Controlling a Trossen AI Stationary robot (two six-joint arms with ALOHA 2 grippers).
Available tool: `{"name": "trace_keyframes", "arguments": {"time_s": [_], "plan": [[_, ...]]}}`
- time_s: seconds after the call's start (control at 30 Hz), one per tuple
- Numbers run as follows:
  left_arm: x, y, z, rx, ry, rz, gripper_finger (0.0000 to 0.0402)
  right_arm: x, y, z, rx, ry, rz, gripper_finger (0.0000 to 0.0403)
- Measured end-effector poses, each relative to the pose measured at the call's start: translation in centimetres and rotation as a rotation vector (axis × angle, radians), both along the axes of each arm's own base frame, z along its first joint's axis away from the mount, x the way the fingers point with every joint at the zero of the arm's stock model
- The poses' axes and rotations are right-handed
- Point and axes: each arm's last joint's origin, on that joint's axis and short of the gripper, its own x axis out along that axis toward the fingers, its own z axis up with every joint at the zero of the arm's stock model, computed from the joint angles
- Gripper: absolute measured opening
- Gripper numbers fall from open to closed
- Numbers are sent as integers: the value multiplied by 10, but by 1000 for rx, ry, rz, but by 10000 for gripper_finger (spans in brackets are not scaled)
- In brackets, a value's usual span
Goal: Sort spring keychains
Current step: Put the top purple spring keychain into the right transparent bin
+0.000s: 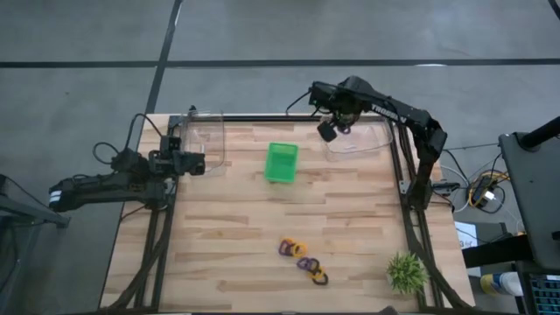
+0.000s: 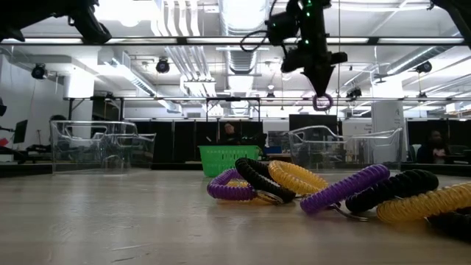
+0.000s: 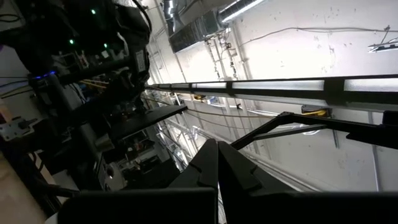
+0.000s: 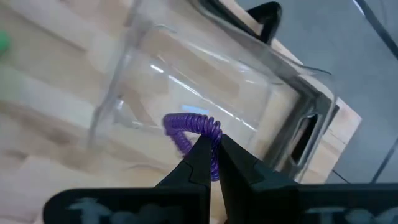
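Over the far-right clear bin (image 1: 357, 140) my right gripper (image 4: 216, 152) pinches a purple keychain (image 4: 189, 127); the bin lies directly below.

Green basket (image 1: 281, 163) mid-tabletop (image 1: 227, 245), two clear bins (image 1: 206, 133) (image 1: 359, 138) at far corners, spiky plant (image 1: 407, 272) near-right.

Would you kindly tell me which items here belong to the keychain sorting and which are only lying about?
Part of the job:
- purple coiled plastic keychain, shut in the right gripper above the clear plastic bin
- pile of purple, yellow and black coiled keychains on the wooden table
- second clear bin beside the left gripper
- green plastic basket

Just lying about:
- spiky green plant
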Motion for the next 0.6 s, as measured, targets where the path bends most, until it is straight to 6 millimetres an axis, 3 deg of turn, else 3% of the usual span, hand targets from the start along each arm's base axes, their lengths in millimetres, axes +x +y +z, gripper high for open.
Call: {"name": "trace_keyframes", "arguments": {"time_s": [0.27,0.6], "plan": [[1,0,-3,-5,31,3,3,-19,-33,-17,13,15,-55,12],[1,1,-3,-8,33,21,3,-35,-47,-59,84,47,-107,13]]}}
